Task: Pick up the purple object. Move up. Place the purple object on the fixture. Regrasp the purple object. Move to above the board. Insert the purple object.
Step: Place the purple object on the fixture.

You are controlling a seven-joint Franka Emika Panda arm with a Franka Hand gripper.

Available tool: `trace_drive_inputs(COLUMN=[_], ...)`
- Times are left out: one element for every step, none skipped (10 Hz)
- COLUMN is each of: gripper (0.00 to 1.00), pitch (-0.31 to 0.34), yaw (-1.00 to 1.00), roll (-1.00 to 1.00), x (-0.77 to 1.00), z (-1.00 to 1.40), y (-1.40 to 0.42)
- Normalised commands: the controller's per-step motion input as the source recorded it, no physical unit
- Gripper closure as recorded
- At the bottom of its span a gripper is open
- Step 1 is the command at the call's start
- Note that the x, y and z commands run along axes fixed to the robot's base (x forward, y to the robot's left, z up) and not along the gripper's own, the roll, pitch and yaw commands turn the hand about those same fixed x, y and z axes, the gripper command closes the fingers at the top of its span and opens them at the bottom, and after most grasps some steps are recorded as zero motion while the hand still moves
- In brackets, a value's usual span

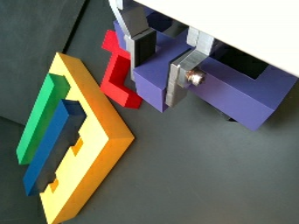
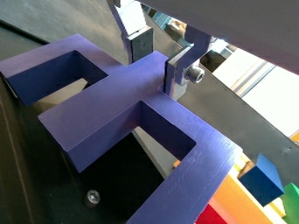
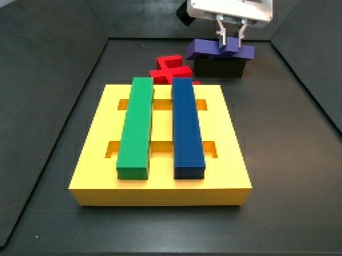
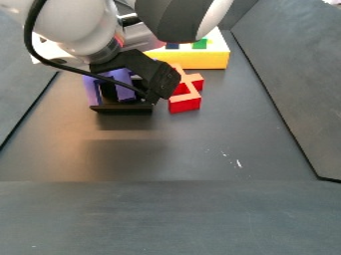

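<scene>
At the surface's far edge, the pincer (image 3: 233,42) clamps the purple object (image 3: 214,50) atop the fixture (image 3: 222,68); green bar (image 3: 135,125) and blue bar (image 3: 187,126) lie on the board (image 3: 94,155).

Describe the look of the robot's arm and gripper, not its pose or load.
The gripper has flat silver plate fingers with dark pads and a round screw head on one plate, under a white hand body seen in a side view. The arm is made of smooth, rounded light-grey shells with a dark section near the wrist. A black cable runs along it; no markings are visible.
</scene>
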Motion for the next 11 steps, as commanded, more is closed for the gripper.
trace_drive_inputs(gripper=[1.0,1.0,1.0,1.0,1.0,1.0,1.0,1.0,1.0,1.0,1.0], pitch=[-0.149,-0.246,-0.326,-0.314,-0.111,0.0,0.0,-0.14,-0.189,-0.24,-0.189], yaw=[-0.26,-0.28,-0.33,-0.25,-0.04,-0.02,0.0,0.0,-0.09,-0.09,-0.06], roll=[-0.72,-0.85,-0.96,-0.73,-0.09,0.1,0.01,0.03,0.0,0.0,0.0], x=[0.33,0.26,0.23,0.12,0.02,0.14,0.0,-0.01,-0.13,-0.16,-0.08], z=[-0.11,-0.08,0.0,0.0,0.0,0.0,-0.09,-0.2,-0.23,-0.2,-0.09], y=[0.26,0.29,0.28,0.2,0.08,0.0,0.0,0.0,0.0,0.0,0.0])
